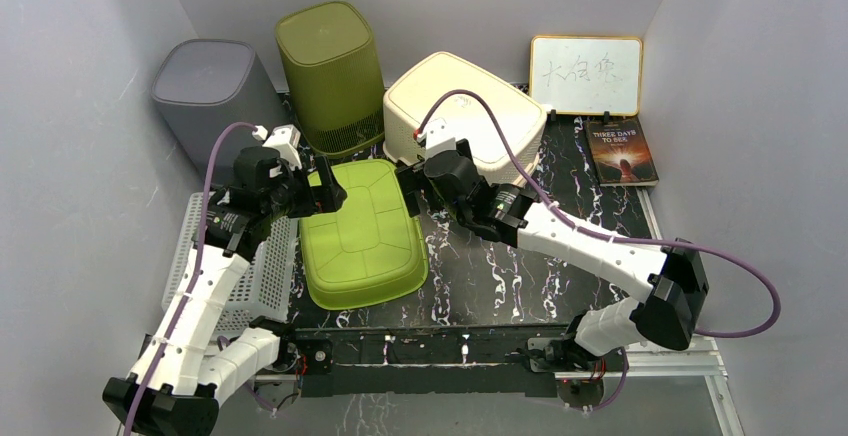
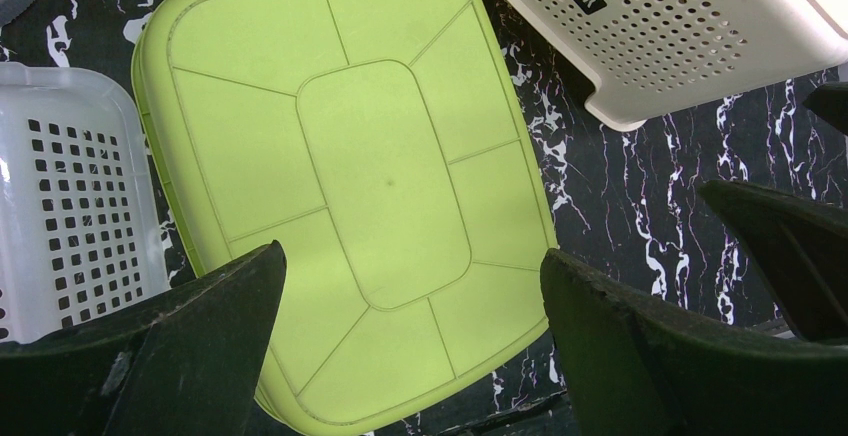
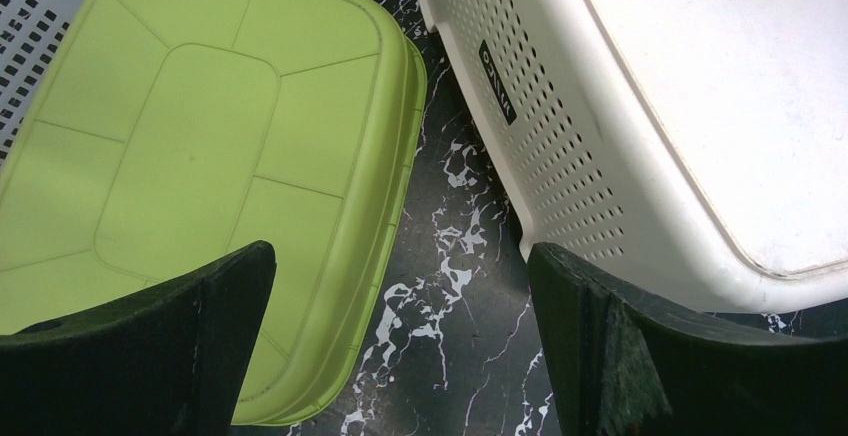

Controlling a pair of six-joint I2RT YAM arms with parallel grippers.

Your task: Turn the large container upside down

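Note:
The large lime-green container (image 1: 362,236) lies bottom up on the black marbled table, its ribbed base facing the camera. It also shows in the left wrist view (image 2: 380,176) and the right wrist view (image 3: 190,146). My left gripper (image 1: 325,194) is open and empty, hovering over the container's far left edge; its own view (image 2: 412,256) shows the green base between the jaws. My right gripper (image 1: 410,181) is open and empty, above the strip of table between the green container and the cream basket (image 3: 400,251).
A cream perforated basket (image 1: 465,106) lies bottom up behind the right gripper. A tall olive bin (image 1: 330,71) and a grey bin (image 1: 210,91) stand at the back left. A white perforated basket (image 1: 240,266) sits left of the green container. A whiteboard (image 1: 585,74) and a book (image 1: 622,151) are at back right.

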